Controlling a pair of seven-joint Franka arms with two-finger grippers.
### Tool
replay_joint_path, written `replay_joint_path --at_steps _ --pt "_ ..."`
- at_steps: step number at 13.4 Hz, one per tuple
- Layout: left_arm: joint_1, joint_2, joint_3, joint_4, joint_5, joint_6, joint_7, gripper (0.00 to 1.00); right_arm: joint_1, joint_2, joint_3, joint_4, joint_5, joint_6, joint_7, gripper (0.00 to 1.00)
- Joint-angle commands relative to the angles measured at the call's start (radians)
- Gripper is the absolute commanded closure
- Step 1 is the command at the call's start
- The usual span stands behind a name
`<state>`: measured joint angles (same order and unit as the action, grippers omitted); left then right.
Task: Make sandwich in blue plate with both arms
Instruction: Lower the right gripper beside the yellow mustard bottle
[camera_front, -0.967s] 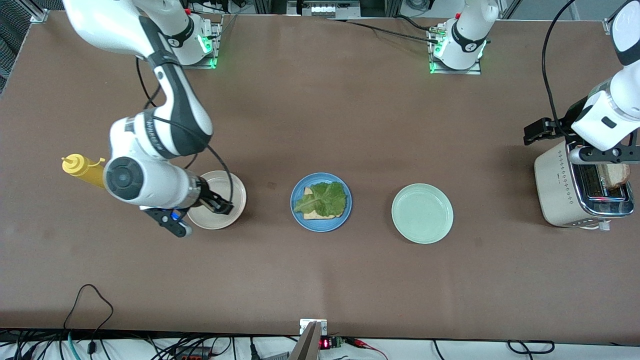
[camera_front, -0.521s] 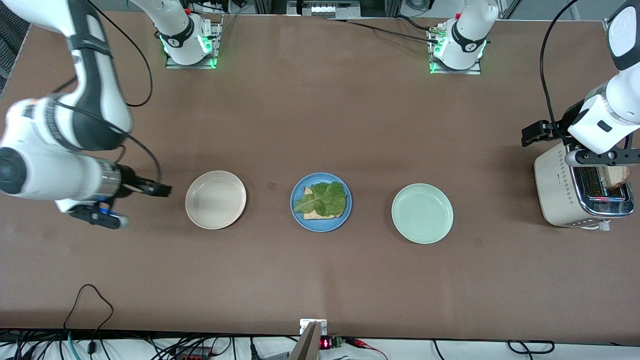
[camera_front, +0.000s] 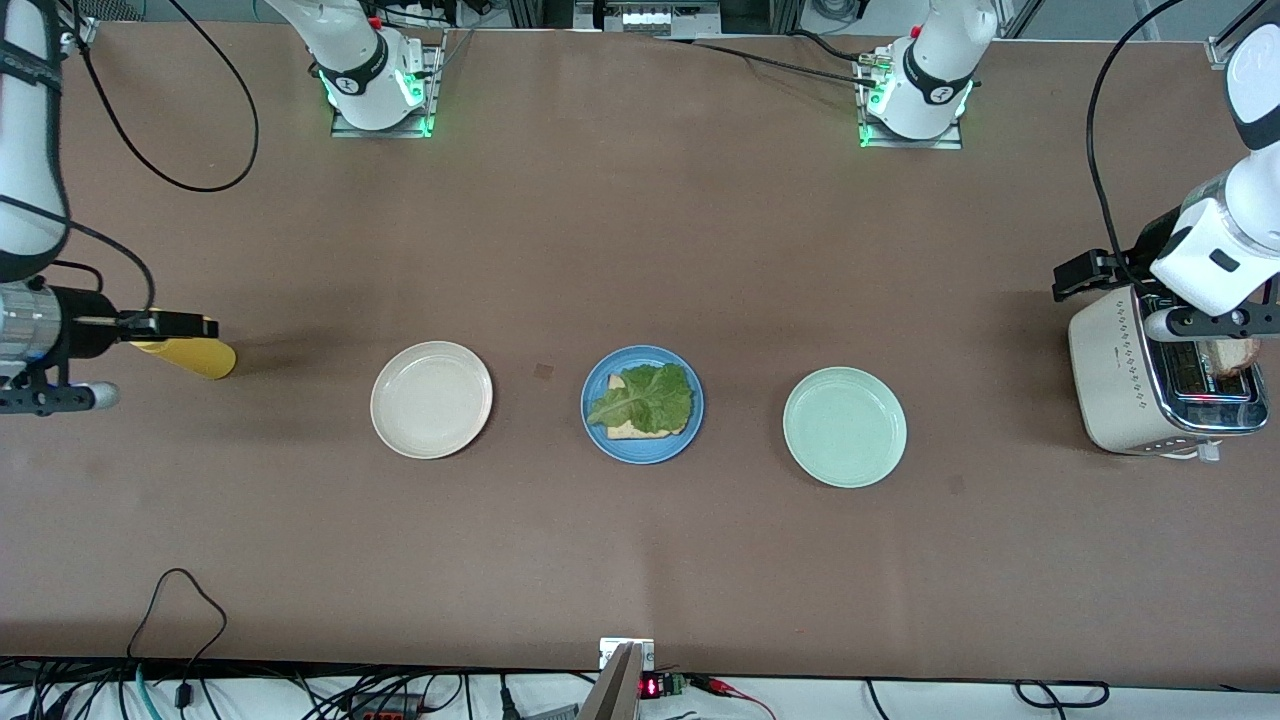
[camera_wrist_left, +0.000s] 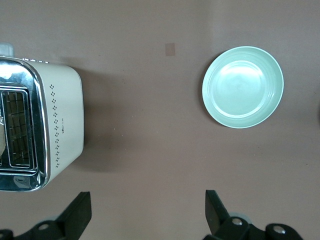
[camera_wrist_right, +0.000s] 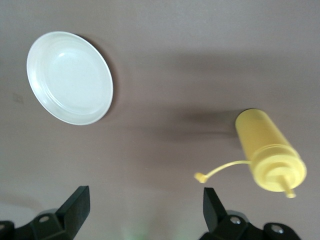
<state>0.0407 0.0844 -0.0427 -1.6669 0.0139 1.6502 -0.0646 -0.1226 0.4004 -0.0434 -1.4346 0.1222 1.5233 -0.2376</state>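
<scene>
- My right end effector (camera_front: 185, 325) is up in the air over the yellow plastic squeeze bottle (camera_front: 190, 357) at the right arm's end of the brown counter (camera_front: 640, 250). Its two black fingers (camera_wrist_right: 75, 207) stand wide apart and hold nothing.
- My left end effector (camera_wrist_left: 147, 212) hangs over the cream-white toaster with a shiny metal top (camera_front: 1150, 385), at the left arm's end of the counter. Its fingers are wide apart too, with nothing between them.
- A piece of brown bread (camera_front: 1232, 352) sticks up out of the toaster slot.
- The round blue plate (camera_front: 642, 404) sits in the middle of the counter. On it lies one slice of light brown bread (camera_front: 632, 428) with a ruffled green lettuce leaf (camera_front: 645, 397) on top (no second slice on it yet).
- The round cream-white plate (camera_front: 431, 400) sits beside the blue plate toward the right arm's end, and the round pale mint-green plate (camera_front: 845, 427) sits beside it toward the left arm's end.
</scene>
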Motion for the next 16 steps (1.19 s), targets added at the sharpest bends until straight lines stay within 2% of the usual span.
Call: replay_joint_path --at_steps 1,3,7,10,14,16 --pt "0.004 0.009 -0.005 0.019 -0.008 0.008 0.012 0.00 -0.035 -0.028 0.017 -0.018 -0.074 -0.021 -0.101 0.00" --pt "0.008 0.029 -0.005 0.073 -0.029 0.011 0.015 0.00 -0.071 -0.047 0.019 -0.030 -0.087 -0.015 -0.169 0.00" --pt "0.019 0.040 -0.003 0.061 -0.032 0.068 0.016 0.00 -0.167 -0.078 0.022 -0.093 -0.098 0.040 -0.328 0.00" --pt "0.048 0.028 -0.005 0.061 -0.057 0.059 0.029 0.00 -0.212 -0.101 0.020 -0.148 -0.121 0.090 -0.462 0.00" --pt "0.050 -0.011 -0.008 0.062 -0.046 -0.015 0.080 0.00 -0.219 -0.104 0.020 -0.165 -0.124 0.078 -0.531 0.00" --pt "0.045 -0.034 -0.012 0.059 -0.043 -0.065 0.086 0.00 -0.238 -0.135 0.020 -0.239 -0.124 0.133 -0.597 0.00"
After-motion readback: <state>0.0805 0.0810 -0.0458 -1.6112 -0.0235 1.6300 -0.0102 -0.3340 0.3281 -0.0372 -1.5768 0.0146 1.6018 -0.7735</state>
